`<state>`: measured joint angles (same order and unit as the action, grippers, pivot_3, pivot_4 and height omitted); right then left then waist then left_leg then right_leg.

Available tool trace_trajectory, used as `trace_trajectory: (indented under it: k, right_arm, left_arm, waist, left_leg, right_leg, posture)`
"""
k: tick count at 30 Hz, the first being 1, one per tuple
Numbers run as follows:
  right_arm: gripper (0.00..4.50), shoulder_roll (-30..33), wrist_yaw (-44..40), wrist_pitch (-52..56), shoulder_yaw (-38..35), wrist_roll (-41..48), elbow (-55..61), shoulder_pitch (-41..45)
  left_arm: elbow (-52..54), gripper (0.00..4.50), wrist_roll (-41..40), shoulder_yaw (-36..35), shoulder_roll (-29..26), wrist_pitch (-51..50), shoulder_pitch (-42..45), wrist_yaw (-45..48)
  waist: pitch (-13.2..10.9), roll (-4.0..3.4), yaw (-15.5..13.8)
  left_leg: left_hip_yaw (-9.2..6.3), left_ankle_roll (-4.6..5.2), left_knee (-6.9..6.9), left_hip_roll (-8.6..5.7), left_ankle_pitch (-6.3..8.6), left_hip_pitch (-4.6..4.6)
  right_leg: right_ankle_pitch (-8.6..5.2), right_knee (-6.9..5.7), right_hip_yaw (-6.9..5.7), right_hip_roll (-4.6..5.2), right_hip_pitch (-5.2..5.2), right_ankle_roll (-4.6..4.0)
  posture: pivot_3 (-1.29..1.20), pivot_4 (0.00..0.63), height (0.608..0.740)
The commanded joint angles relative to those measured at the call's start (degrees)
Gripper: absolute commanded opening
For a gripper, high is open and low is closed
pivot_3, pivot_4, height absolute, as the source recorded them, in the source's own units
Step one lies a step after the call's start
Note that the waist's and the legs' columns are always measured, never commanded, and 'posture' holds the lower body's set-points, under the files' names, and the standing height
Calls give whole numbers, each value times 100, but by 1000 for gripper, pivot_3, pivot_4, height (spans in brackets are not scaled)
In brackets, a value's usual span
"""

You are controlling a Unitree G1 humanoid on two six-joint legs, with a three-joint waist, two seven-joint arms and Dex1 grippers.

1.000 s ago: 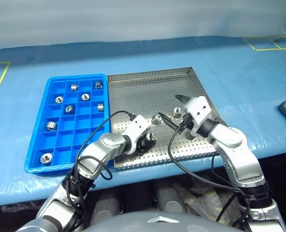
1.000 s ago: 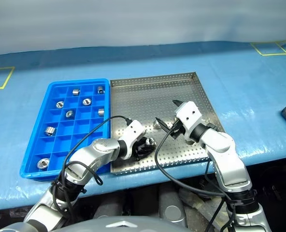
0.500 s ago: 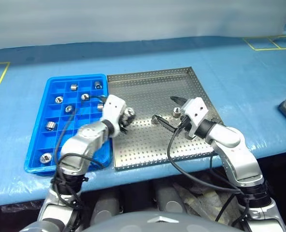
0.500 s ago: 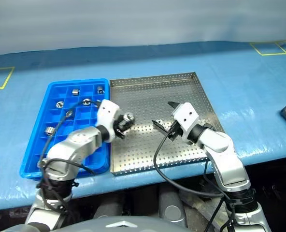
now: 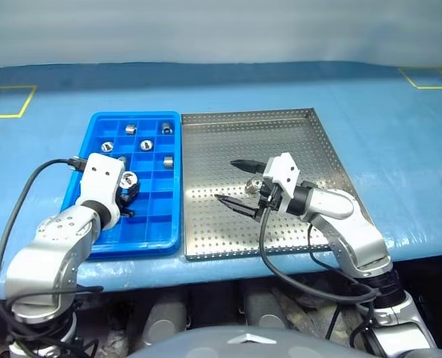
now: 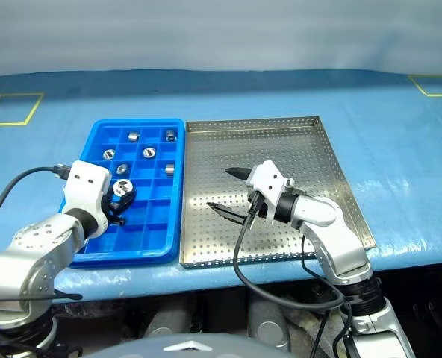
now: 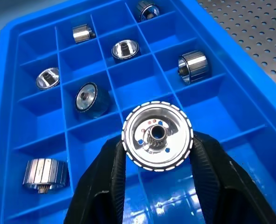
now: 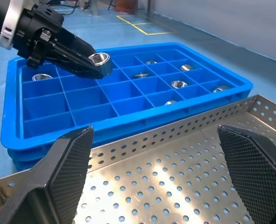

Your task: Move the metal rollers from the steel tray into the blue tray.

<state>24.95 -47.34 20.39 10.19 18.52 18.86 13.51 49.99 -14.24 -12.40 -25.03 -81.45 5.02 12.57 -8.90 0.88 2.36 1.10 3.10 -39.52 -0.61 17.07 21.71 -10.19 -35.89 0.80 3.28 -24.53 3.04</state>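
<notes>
Now, left gripper (image 7: 156,186): I pinch one metal roller (image 7: 157,141) above the blue tray (image 5: 172,242).
Right gripper (image 5: 237,183): my fingers spread wide over the steel tray (image 5: 310,156).

My head cameras look forward and down over the steel tray (image 5: 281,127) and blue tray (image 5: 172,179). My wrist cameras sit close, both facing the blue tray.

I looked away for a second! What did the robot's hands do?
The left hand carried a metal roller from the steel tray over to above the blue tray, gripping it throughout. The right hand stayed open over the steel tray, drifting slightly toward the blue tray.
</notes>
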Motion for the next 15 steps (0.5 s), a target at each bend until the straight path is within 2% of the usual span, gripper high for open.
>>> trace_trajectory:
  k: [1,8,15]
  right_arm:
    - [4500,-50,-76,-63,42,94,29,139]
    - [4500,-80,-44,-101,93,-14,-92,215]
    - [4500,-44,47,-118,18,-42,-79,205]
  left_arm:
    - [379,1676,30,-317,96,-243,-57,-60]
    - [18,1676,251,-404,264,-213,-200,-344]
    - [-295,1676,339,-273,206,4,-354,-382]
  waist:
    - [0,0,-30]
    - [0,0,-104]
    - [0,0,-111]
  left_leg:
    - [0,-2,0,0,-1,0]
    - [-6,-10,1,0,-6,0]
    - [-6,-10,1,0,-6,0]
  right_leg:
    - [0,-1,-1,-1,-1,-1]
    - [-3,-3,-6,-2,1,-7]
    - [-5,-3,-6,-2,0,-10]
  posture:
    - [-47,150,740]
    - [-37,150,740]
    - [-48,150,740]
